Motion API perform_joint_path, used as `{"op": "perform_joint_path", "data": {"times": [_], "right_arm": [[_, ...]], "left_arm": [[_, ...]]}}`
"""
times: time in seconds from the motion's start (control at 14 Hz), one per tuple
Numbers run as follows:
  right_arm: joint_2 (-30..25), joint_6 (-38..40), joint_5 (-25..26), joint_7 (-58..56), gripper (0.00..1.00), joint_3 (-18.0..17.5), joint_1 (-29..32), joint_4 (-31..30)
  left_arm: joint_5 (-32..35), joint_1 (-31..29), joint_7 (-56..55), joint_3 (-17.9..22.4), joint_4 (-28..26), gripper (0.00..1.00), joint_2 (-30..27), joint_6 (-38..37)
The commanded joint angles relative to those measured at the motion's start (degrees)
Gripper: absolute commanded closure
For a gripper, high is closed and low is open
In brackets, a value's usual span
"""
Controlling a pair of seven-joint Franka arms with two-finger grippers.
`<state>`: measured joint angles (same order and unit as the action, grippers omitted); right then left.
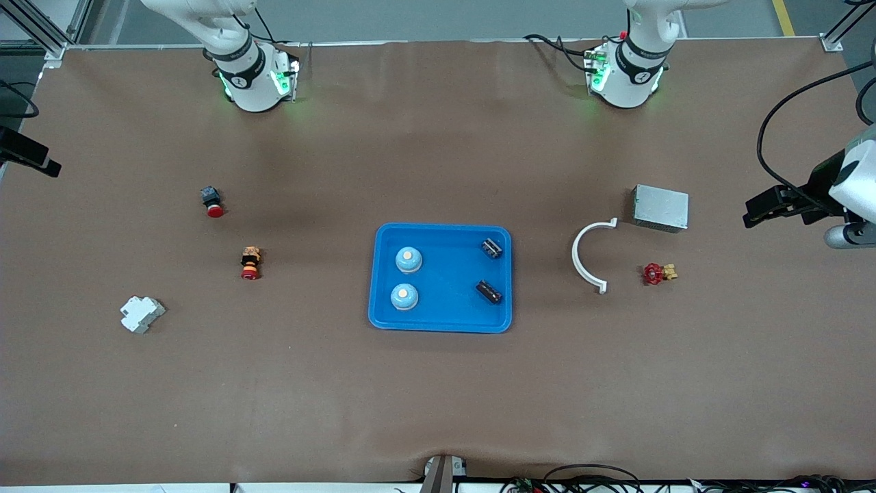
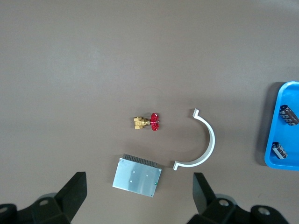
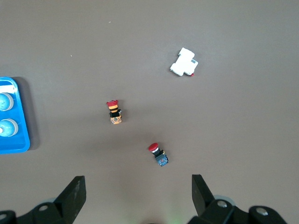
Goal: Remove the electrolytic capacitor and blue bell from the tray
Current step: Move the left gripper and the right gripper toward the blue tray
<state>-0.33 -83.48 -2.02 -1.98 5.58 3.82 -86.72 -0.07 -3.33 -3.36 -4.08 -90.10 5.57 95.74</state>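
A blue tray [image 1: 448, 274] lies in the middle of the table. In it sit two pale blue bells [image 1: 408, 259] [image 1: 404, 296] at the right arm's end and two dark capacitors [image 1: 491, 248] [image 1: 488, 292] at the left arm's end. My left gripper [image 2: 139, 189] hangs high over the silver metal box [image 2: 137, 175], open and empty; the capacitors [image 2: 289, 115] show at the edge of its view. My right gripper [image 3: 138, 186] hangs high over bare table beside a red-capped button [image 3: 159, 155], open and empty, with the bells [image 3: 5, 127] at its view's edge. Both grippers show in the front view.
Toward the left arm's end lie the metal box [image 1: 660, 207], a white curved bracket [image 1: 587, 255] and a red-handled brass valve [image 1: 657, 273]. Toward the right arm's end lie the red-capped button [image 1: 212, 200], a striped button [image 1: 250, 263] and a white breaker [image 1: 142, 313].
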Motion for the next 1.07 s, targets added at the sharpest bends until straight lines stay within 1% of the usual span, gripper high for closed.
{"op": "perform_joint_path", "data": {"times": [0.0,0.71,0.93,1.0], "right_arm": [[-0.8,-0.1,-0.4,-0.6,0.00,-0.7,0.9,-0.5],[-1.1,0.1,-0.7,0.5,0.00,-0.9,0.3,-1.2],[-1.4,-1.2,-4.6,2.4,0.00,-0.9,-0.2,-3.4],[-2.2,-1.9,-4.7,3.7,0.00,-0.9,-0.7,-5.1]], "left_arm": [[-0.3,-0.3,0.9,-0.1,0.7,0.00,0.3,-0.7],[-0.4,-0.2,0.6,-0.1,0.8,0.00,0.9,-0.8],[-0.5,0.9,-2.6,-0.7,0.8,0.00,1.3,-1.4],[-0.5,2.3,-4.4,-0.7,0.8,0.00,1.5,-1.4]]}}
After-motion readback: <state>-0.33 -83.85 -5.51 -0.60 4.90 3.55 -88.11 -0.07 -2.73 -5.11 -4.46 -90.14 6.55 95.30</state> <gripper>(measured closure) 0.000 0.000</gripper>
